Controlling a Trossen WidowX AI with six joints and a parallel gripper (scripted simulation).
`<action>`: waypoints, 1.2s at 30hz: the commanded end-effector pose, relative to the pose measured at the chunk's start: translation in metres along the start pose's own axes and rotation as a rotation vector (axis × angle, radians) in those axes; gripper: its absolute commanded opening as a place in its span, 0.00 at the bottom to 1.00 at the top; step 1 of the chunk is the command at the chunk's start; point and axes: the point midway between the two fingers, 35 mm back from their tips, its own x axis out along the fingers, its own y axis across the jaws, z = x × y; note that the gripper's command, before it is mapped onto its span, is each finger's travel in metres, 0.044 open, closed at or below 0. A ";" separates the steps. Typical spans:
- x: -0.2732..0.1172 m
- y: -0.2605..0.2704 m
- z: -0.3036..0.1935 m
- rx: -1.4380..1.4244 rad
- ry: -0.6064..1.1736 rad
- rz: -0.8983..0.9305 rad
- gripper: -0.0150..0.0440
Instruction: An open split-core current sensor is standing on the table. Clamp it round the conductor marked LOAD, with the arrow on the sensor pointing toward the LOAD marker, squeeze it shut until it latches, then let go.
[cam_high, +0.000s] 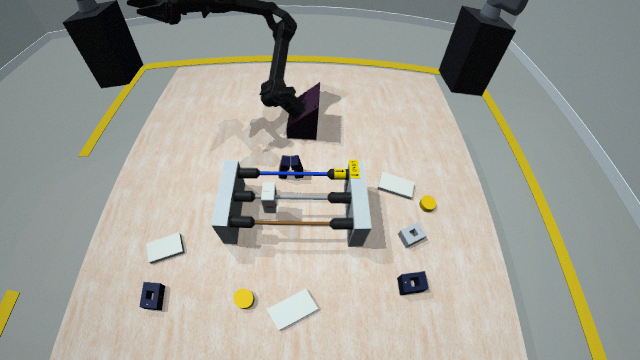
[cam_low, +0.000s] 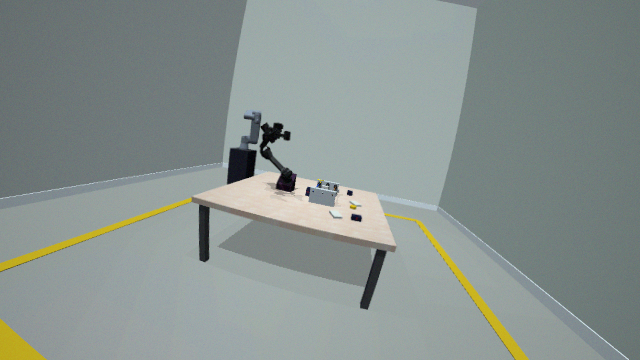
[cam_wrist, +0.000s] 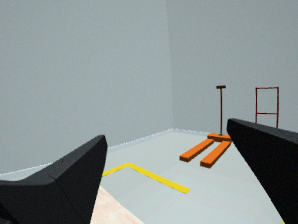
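Observation:
The dark blue open sensor (cam_high: 288, 162) (cam_low: 308, 191) stands on the table on the arm-base side of the rack, its two halves spread. The blue conductor (cam_high: 317, 174) crosses in front of its lower part in the top view; whether they touch I cannot tell. The sensor's arrow is not readable. The yellow LOAD marker (cam_high: 354, 169) is at the blue conductor's right end, beside a yellow arrow sleeve (cam_high: 340, 174). My gripper (cam_high: 133, 7) (cam_wrist: 168, 133) is wide open and empty, raised high at the back left, far from the sensor and pointing away from the rack.
The rack has two grey end walls (cam_high: 226, 200) (cam_high: 359, 205), a grey conductor (cam_high: 305, 197) carrying a white block (cam_high: 269, 196), and a copper conductor (cam_high: 295, 223). Around it lie white plates (cam_high: 293, 309), yellow discs (cam_high: 244, 298), dark closed blocks (cam_high: 413, 283) and a grey block (cam_high: 406, 237).

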 end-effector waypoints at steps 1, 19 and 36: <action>0.034 0.045 -0.039 0.195 0.042 0.118 1.00; 0.029 0.335 -0.131 0.933 0.393 0.677 1.00; -0.045 0.465 -0.129 0.836 0.805 0.999 1.00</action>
